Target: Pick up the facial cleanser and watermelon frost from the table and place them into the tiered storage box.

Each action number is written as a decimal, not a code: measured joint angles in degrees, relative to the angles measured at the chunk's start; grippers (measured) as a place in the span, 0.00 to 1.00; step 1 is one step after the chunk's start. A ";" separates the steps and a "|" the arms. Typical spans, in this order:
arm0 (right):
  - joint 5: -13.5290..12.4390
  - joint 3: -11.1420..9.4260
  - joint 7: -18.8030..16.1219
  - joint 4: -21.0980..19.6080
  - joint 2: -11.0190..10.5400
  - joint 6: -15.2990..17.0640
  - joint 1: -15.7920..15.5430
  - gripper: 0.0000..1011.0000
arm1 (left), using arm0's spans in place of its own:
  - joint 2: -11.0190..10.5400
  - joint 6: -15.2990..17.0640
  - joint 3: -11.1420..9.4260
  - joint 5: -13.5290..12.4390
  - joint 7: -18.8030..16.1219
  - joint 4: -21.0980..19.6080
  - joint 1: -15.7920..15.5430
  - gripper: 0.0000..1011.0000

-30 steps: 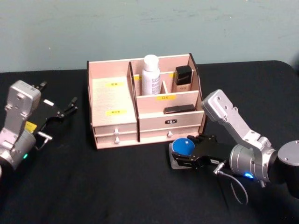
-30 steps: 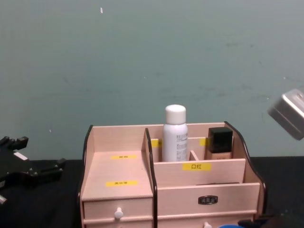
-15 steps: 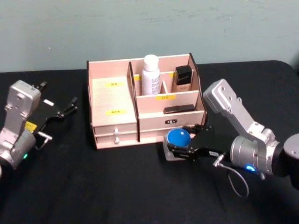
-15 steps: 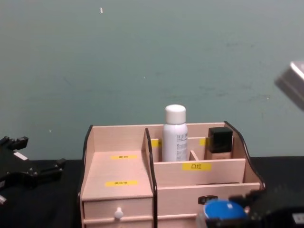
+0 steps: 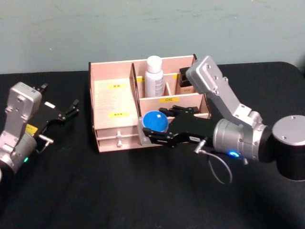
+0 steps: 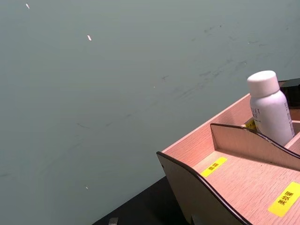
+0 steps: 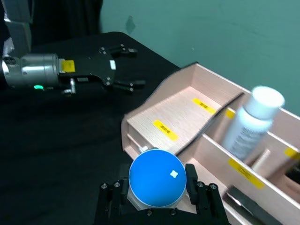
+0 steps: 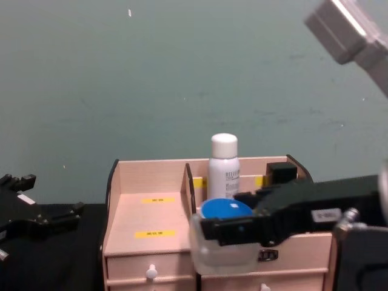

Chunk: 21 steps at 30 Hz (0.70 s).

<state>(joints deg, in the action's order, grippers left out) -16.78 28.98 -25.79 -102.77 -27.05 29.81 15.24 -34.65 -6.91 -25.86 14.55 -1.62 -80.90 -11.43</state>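
Observation:
The facial cleanser (image 5: 156, 122), a clear jar with a round blue lid, hangs off the table in front of the tiered storage box (image 5: 110, 98). My right gripper (image 5: 154, 130) is shut on the jar (image 7: 157, 182), one finger on each side. In the chest view the jar (image 8: 223, 237) is level with the box's middle divider (image 8: 193, 194). A white bottle (image 5: 154, 75), which I take for the watermelon frost, stands upright in a rear compartment. My left gripper (image 5: 58, 98) rests open over the table left of the box.
A dark square bottle (image 5: 186, 78) stands in the back right compartment. The stepped left compartment (image 7: 180, 105) with yellow labels holds nothing. Black cloth covers the table (image 5: 109, 191). A teal wall rises behind the box.
My right gripper has lifted the blue-lidded jar off the table and carried it left and up, from the box's front right corner to its middle. The left arm has not moved.

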 joint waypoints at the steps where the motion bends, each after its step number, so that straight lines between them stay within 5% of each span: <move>1: 0.00 0.35 0.02 0.22 0.32 0.00 0.35 0.72 | 0.00 0.00 0.00 0.00 0.00 0.00 0.00 1.00; 21: 2.24 5.89 1.37 8.80 8.57 -0.47 9.03 0.72 | 0.00 0.00 0.00 0.00 0.00 0.00 0.00 1.00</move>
<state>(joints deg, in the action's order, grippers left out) -14.54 34.87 -24.42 -93.96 -18.47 29.33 24.27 -34.65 -6.91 -25.86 14.55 -1.62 -80.90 -11.43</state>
